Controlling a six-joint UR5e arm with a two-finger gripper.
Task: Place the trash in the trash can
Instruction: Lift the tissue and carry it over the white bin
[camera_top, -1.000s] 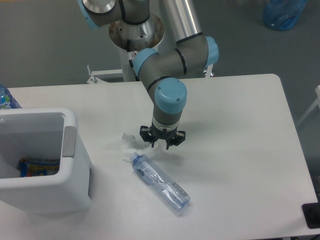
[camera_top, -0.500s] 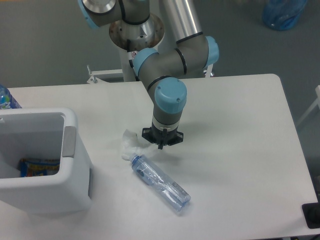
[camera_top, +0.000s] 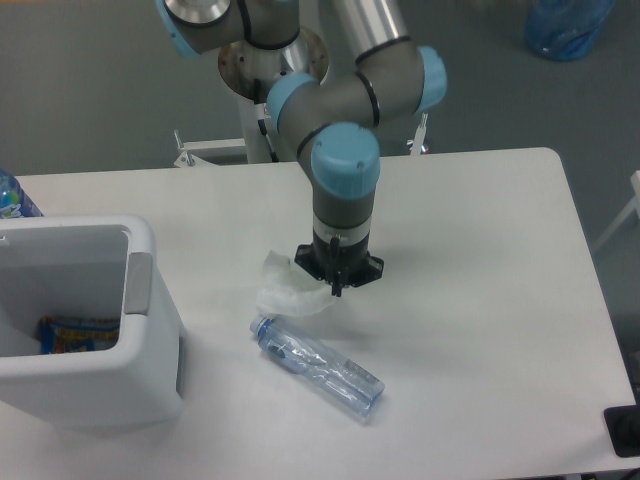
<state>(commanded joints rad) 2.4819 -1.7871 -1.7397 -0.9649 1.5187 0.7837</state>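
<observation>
The crumpled white paper wad (camera_top: 284, 291) hangs from the tips of my gripper (camera_top: 337, 289), which is shut on its right end just above the table. The wad looks stretched out to the left of the fingers. The clear bluish plastic bottle (camera_top: 318, 367) lies on the table just below and in front of the gripper, cap end pointing left, apart from the fingers. The large white trash can (camera_top: 150, 310) stands at the left edge of the table, well to the left of the gripper.
A colourful packet (camera_top: 78, 333) lies inside the trash can. A blue bottle top (camera_top: 12, 196) shows at the far left edge. A blue bag (camera_top: 566, 25) sits on the floor at top right. A black object (camera_top: 622, 431) is at the table's lower right corner.
The gripper went from open to shut on the paper wad, then moved slightly right and up, pulling the wad along. The bottle shifted a little.
</observation>
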